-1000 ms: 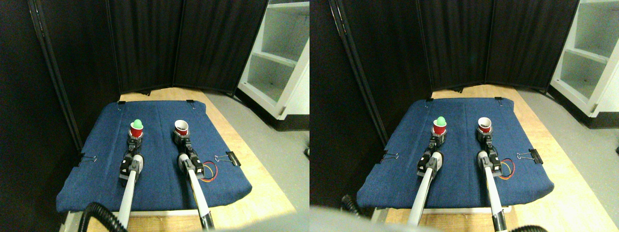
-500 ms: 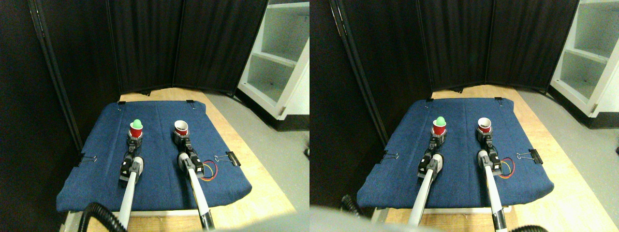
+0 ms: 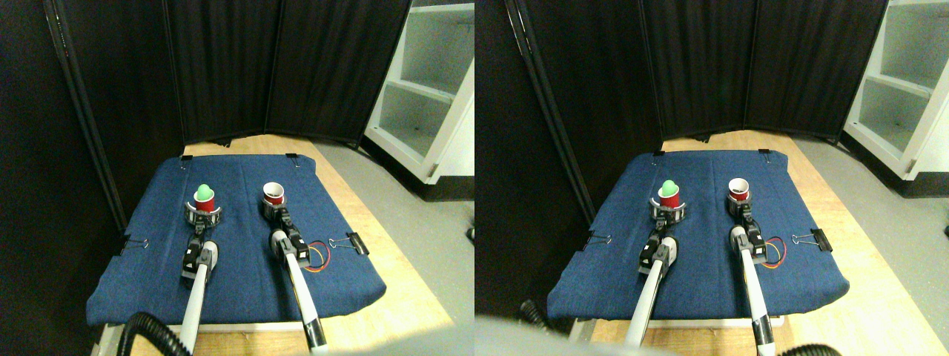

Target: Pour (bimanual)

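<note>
While we count from the stereo pair view, we get two red cups, one green ball, two manipulators, and two binder clips visible at the cloth's side edges. Left red cup [image 3: 204,202] stands upright on the blue cloth [image 3: 148,274], green ball [image 3: 203,191] sitting in its mouth. Right red cup [image 3: 273,195] stands upright too, white inside showing, well apart from the left one. Blue cloth covers the wooden tabletop [image 3: 400,297]. Left gripper [image 3: 203,216] rings the base of the left cup, jaws spread around it; we cannot tell if they clamp. Right gripper [image 3: 275,212] sits against the right cup's base, grip unclear. Both pale arms reach up from the bottom edge, roughly parallel. Right binder clip [image 3: 354,242] lies near red-yellow wires [image 3: 319,259]; left binder clip [image 3: 126,243] sits at the cloth's left edge.
</note>
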Action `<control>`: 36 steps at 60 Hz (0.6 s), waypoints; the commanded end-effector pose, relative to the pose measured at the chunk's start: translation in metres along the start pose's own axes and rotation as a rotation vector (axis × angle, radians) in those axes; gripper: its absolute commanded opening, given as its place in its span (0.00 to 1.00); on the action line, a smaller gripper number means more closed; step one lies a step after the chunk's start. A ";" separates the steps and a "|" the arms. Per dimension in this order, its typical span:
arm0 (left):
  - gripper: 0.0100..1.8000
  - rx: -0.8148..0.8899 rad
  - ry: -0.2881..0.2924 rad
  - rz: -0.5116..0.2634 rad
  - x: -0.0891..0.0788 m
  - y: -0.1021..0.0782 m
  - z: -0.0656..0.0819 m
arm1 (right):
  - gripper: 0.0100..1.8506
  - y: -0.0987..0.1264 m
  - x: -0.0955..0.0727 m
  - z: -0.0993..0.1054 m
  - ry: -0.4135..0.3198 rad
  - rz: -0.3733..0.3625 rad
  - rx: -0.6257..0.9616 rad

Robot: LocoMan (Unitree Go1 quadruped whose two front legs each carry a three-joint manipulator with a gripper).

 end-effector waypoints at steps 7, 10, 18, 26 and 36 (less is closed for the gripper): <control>0.68 0.030 0.056 0.063 -0.003 0.011 -0.006 | 0.38 0.002 0.004 0.003 0.017 0.011 -0.014; 0.70 0.019 0.056 0.065 -0.003 0.010 -0.006 | 0.44 0.002 0.004 0.004 0.025 0.006 -0.020; 0.69 0.017 0.057 0.066 -0.004 0.008 -0.006 | 0.68 -0.001 0.003 0.007 0.032 -0.006 0.018; 0.69 0.005 0.069 0.064 -0.005 0.006 -0.007 | 0.84 -0.001 0.001 0.010 0.068 -0.010 0.047; 0.72 -0.026 0.101 0.052 -0.009 0.001 -0.008 | 0.91 0.004 -0.005 0.010 0.082 0.022 0.060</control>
